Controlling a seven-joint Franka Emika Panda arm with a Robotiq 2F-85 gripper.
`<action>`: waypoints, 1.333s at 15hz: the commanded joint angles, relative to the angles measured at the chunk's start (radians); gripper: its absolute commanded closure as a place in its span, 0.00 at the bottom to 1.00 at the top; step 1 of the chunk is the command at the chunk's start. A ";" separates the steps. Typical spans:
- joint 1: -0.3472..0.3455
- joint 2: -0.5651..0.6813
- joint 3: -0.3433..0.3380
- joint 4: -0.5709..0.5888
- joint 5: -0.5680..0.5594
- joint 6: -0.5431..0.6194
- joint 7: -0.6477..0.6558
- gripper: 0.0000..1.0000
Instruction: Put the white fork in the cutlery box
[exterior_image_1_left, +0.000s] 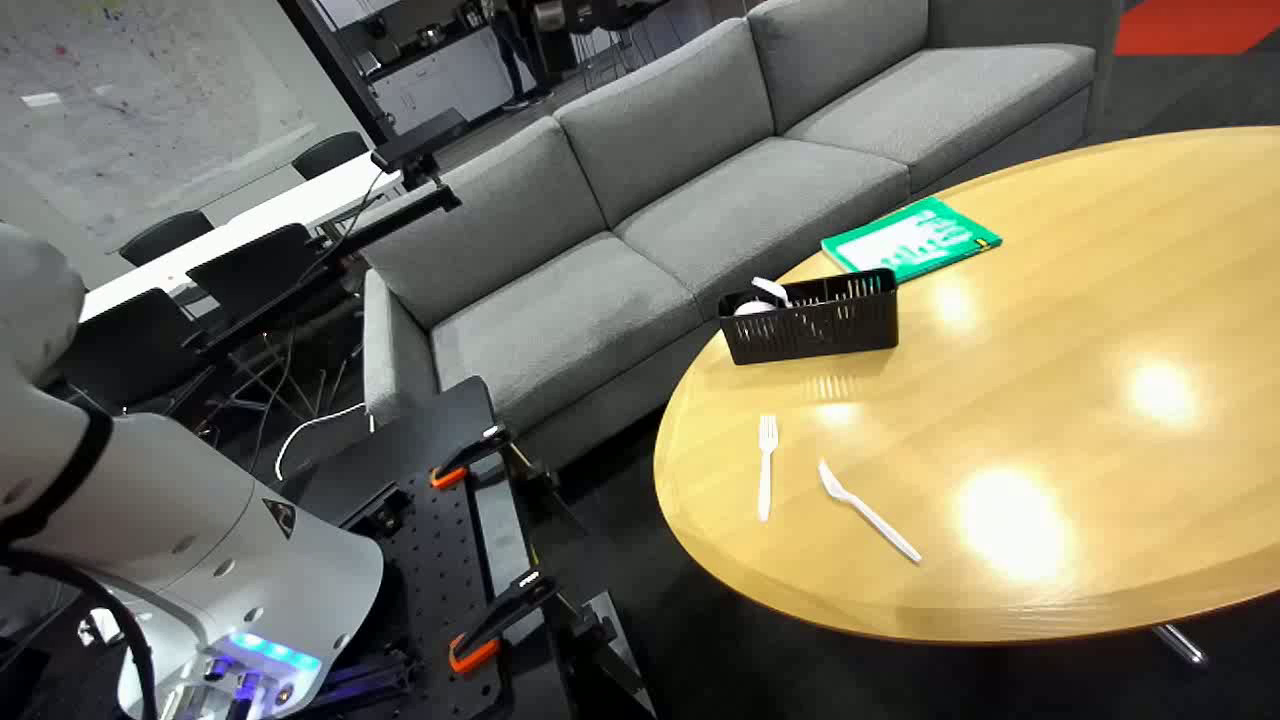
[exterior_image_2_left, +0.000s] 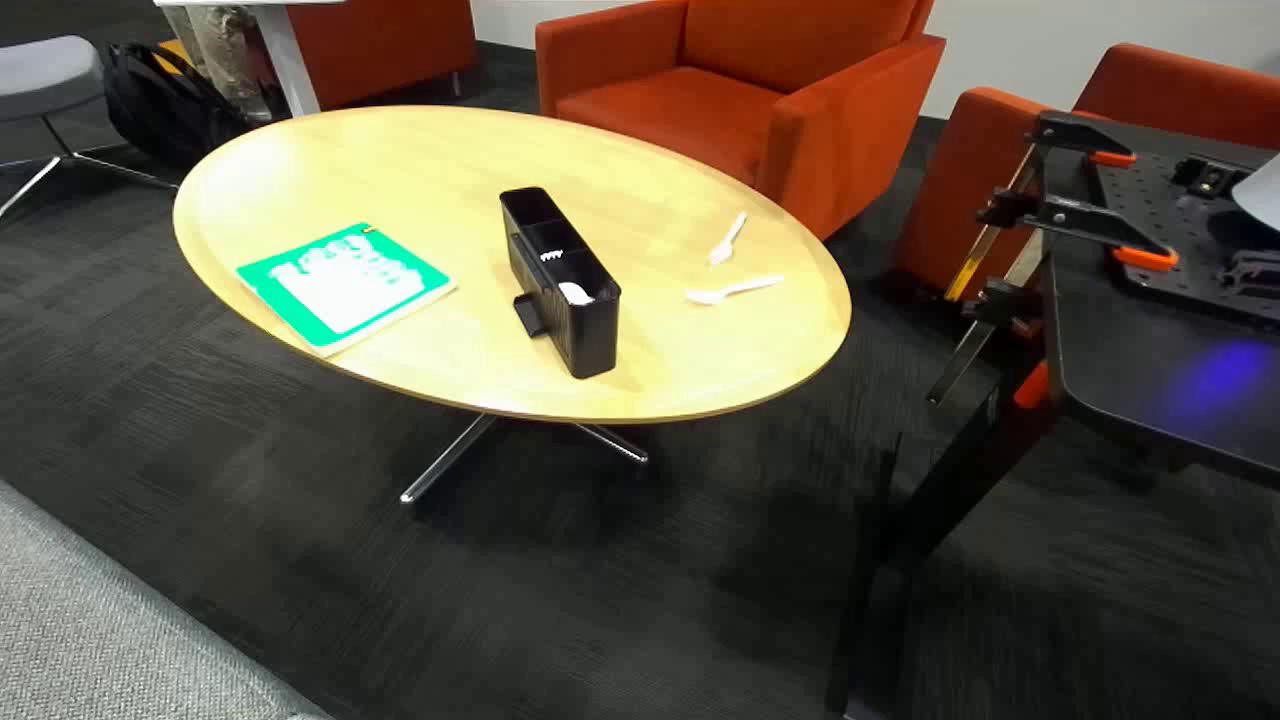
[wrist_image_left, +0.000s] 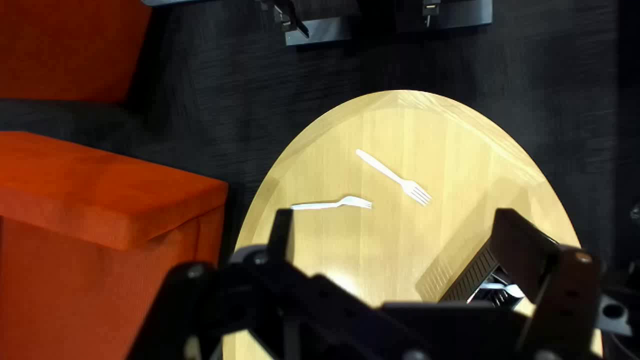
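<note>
Two white plastic forks lie apart on the oval wooden table; I cannot tell which one is meant. One white fork (wrist_image_left: 392, 175) lies flat with its tines toward the box; it also shows in both exterior views (exterior_image_1_left: 767, 468) (exterior_image_2_left: 735, 290). The other white fork (wrist_image_left: 330, 203) lies on its edge, also in both exterior views (exterior_image_1_left: 868, 512) (exterior_image_2_left: 728, 240). The black slatted cutlery box (exterior_image_1_left: 815, 325) (exterior_image_2_left: 560, 285) (wrist_image_left: 467, 277) stands upright, with white utensils inside. My gripper (wrist_image_left: 392, 225) is open and empty above the table; its right finger hides part of the box in the wrist view.
A green-and-white booklet (exterior_image_1_left: 915, 238) (exterior_image_2_left: 345, 285) lies on the table (exterior_image_1_left: 1080, 400) beyond the box. A grey sofa (exterior_image_1_left: 640, 280) runs along one side and orange armchairs (exterior_image_2_left: 740, 90) stand on the other. The robot's black mounting table with clamps (exterior_image_2_left: 1110, 235) stands off the table's end.
</note>
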 joint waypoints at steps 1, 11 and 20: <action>0.021 0.001 -0.019 0.002 -0.004 -0.002 0.004 0.00; -0.016 0.082 -0.067 -0.057 0.016 0.193 0.201 0.00; -0.022 0.435 -0.199 -0.191 0.034 0.733 0.597 0.00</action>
